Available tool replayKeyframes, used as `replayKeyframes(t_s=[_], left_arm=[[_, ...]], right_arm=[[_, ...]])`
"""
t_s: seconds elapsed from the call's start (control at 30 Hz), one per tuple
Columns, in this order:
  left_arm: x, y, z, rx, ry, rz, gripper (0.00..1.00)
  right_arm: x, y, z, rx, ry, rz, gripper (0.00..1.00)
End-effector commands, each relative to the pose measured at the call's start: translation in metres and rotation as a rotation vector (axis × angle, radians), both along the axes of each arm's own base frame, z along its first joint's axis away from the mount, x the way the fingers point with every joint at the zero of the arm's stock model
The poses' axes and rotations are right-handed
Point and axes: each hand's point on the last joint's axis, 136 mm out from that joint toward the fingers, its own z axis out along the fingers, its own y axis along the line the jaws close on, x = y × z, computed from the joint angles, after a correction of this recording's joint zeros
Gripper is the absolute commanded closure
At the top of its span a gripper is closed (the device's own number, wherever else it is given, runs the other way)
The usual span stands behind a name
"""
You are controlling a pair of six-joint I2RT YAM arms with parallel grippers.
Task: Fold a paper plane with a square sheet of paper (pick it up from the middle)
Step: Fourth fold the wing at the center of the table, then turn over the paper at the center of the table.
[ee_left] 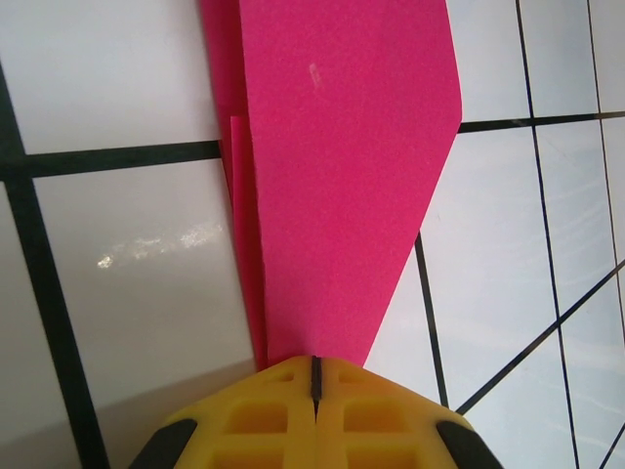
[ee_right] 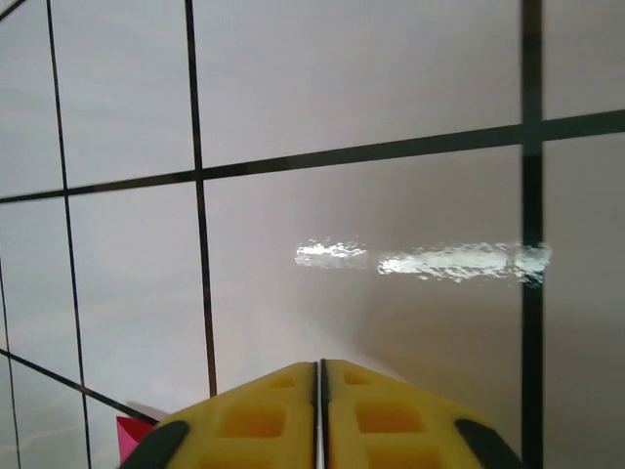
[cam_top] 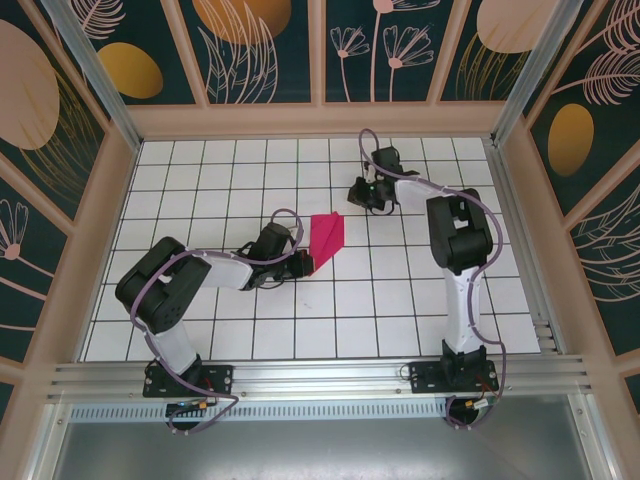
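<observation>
Reaching low mid-frame, the left gripper point(cam_top: 303, 263) pinches the paper plane point(cam_top: 328, 237) by its tip; the right gripper point(cam_top: 357, 191), above-right, is closed, empty.

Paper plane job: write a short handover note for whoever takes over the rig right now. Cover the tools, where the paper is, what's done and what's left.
Left tool: shut on the narrow tip of the pink paper.
Right tool: jaws together, holding nothing, low over the table just past the paper's far side, apart from it.
Paper: lying on the table near its middle, between the two tools.
Done: the sheet is folded into a tapered, layered dart shape.
Left: no raised centre ridge or spread wings show, so the last folds probably remain, then release.
</observation>
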Motion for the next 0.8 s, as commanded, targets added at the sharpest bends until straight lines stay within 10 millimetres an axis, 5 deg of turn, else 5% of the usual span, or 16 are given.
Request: replayKeyframes(t_s=[0.0,0.3,0.53,0.77], left_arm=[[-0.013,0.01,-0.008,0.067,0.055,-0.009,0.88],[0.032,0.009,0.082,-0.023,-0.193,0.128,0.44],[0.041,0.057,0.097,0.032,-0.288,0.303,0.12],[0.033,0.097,0.097,0.063,-0.323,0.404,0.02]], right_arm=[[-0.01,-0.001,0.046,0.001,-0.096,0.009,0.8],[-0.078,0.004,0.065,0.091,-0.12,0.024,0.46],[-0.109,0.037,0.048,0.145,-0.06,0.052,0.39],[-0.108,0.061,0.025,0.152,0.029,0.028,0.5]])
